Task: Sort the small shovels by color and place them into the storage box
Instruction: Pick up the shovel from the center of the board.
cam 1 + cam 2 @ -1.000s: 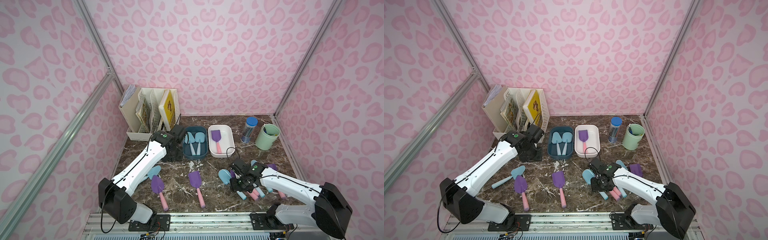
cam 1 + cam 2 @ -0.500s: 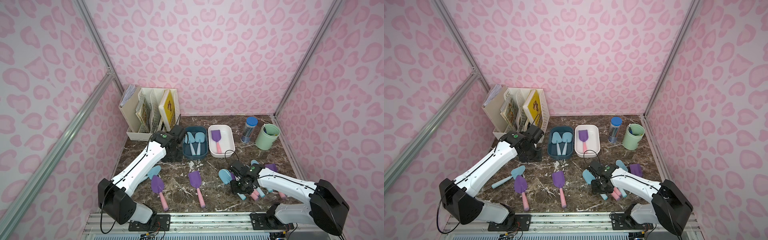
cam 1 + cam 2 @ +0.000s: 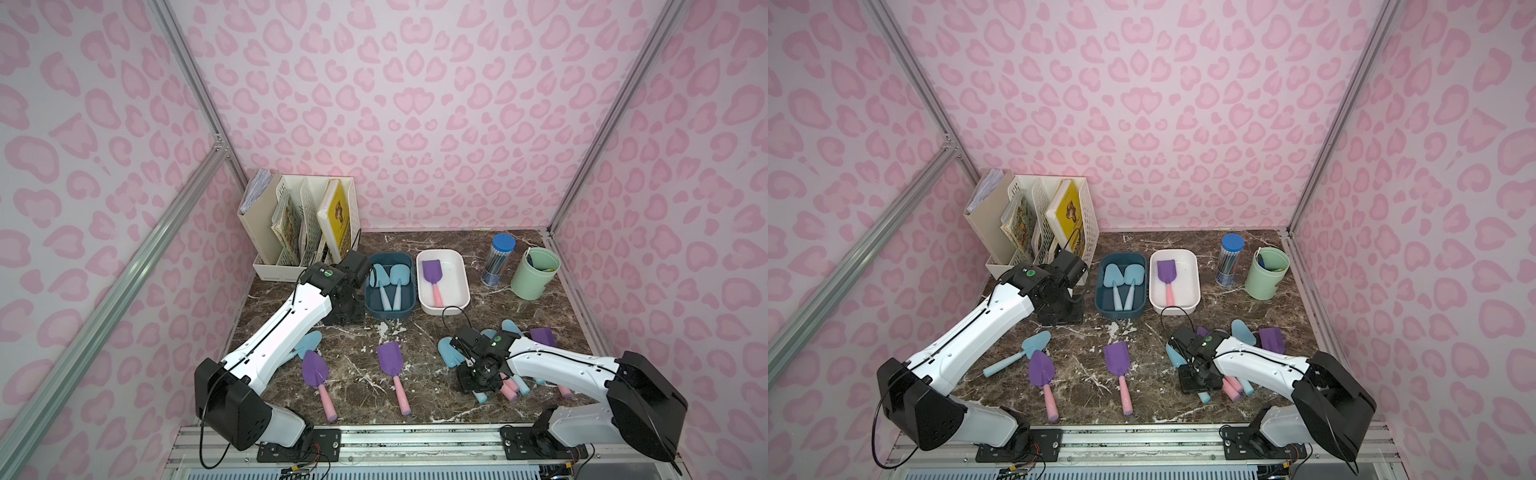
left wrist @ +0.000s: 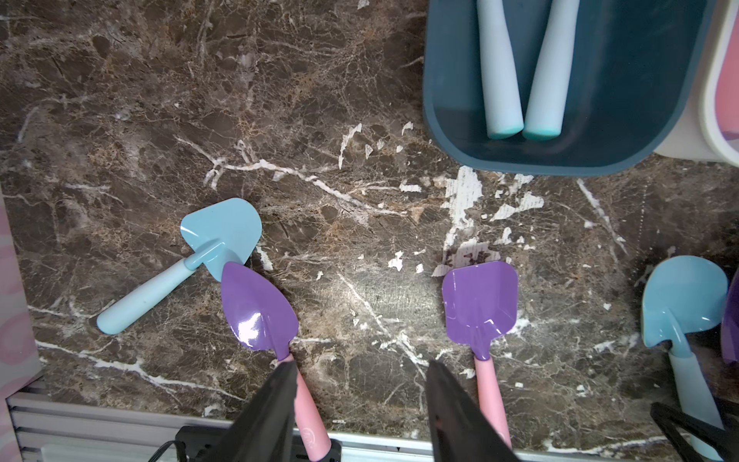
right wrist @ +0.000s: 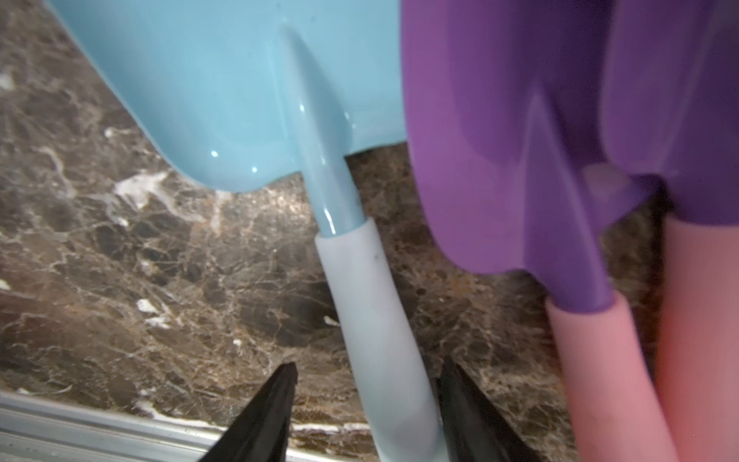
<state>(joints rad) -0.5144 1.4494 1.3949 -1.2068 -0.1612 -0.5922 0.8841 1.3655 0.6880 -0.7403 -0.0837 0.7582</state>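
Little has changed in the last second. My right arm has crept slightly toward the near edge of the table (image 3: 361, 345), sliding along the light blue shovel (image 3: 448, 353). My left arm has not budged from its spot beside the dark blue box (image 3: 390, 315). I read this as the approach finishing, with the squeeze due next. The tally is the same: two blue shovels (image 3: 392, 276) in the dark blue box and one purple shovel (image 3: 432, 272) in the white box (image 3: 444, 311).

The top views hide my right fingertips under the wrist. The right wrist view shows the right tool (image 5: 368, 363) released, its jaws straddling the pale handle (image 5: 372, 300). The handle sits hard against one finger (image 5: 460, 400), with bare marble between it and the other. It looks off-centre, so I expect the handle to shift sideways as the jaws close. That view also shows a purple blade (image 5: 500, 140) just beside the blue one.

The left wrist view shows the left tool (image 4: 362, 365) parted and empty, high over the table. Below it lie another blue shovel (image 4: 220, 232) and two purple ones (image 4: 258, 312) (image 4: 480, 304). Only the top views show the remaining pile (image 3: 1271, 340) behind my right arm.
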